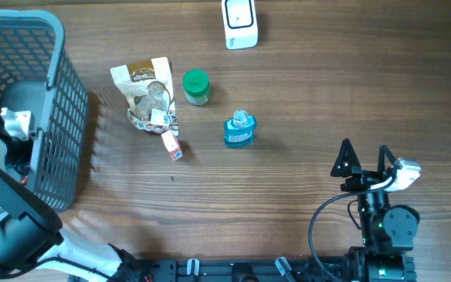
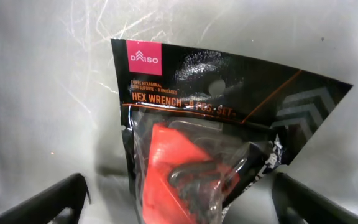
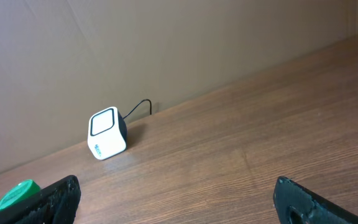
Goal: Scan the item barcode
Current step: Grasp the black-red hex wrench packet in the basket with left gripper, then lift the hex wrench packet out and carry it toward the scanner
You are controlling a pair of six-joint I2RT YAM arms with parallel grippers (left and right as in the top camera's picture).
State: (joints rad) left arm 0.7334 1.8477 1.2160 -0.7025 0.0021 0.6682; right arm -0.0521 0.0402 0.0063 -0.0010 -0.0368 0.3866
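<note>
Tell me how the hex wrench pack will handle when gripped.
The pack has glossy film, so probably slippery. Its flat top will likely flop. The keys inside look metal, so maybe heavy for its size.

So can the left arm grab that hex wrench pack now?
Probably yes. The left end effector is open just above the hex wrench pack, with its fingers spread to either side of it. Nothing covers the pack or sits between it and the fingers.
</note>
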